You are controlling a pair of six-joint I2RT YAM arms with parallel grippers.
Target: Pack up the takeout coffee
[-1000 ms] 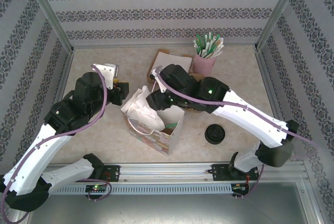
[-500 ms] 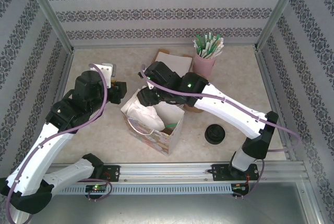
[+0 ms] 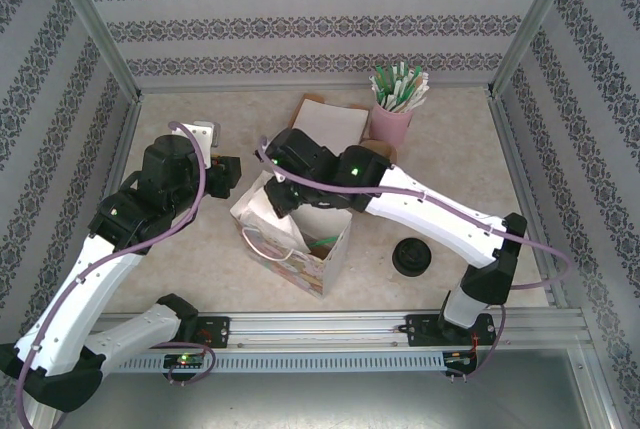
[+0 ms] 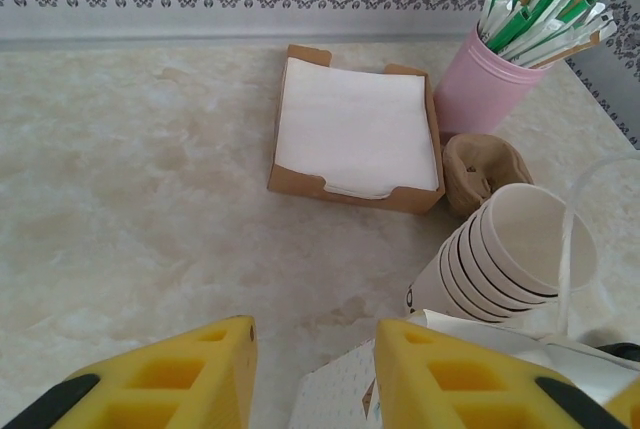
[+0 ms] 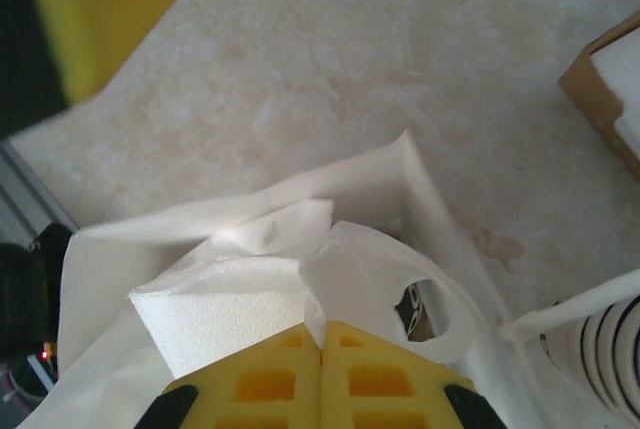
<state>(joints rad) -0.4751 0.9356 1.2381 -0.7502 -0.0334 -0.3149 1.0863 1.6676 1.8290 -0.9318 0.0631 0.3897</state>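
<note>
The right gripper (image 5: 322, 334) is pinching a white napkin (image 5: 220, 301) over the paper bag (image 3: 305, 267). The left gripper (image 4: 315, 334) is holding its fingers apart. The takeout coffee (image 3: 322, 244) is maybe sitting inside the bag.

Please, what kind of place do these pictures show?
Probably a mock coffee counter built inside a robot test cell. A stack of paper cups, a pink pot of wrapped sticks and a tray of napkins sit on a table fenced by metal posts and wallpapered panels.
</note>
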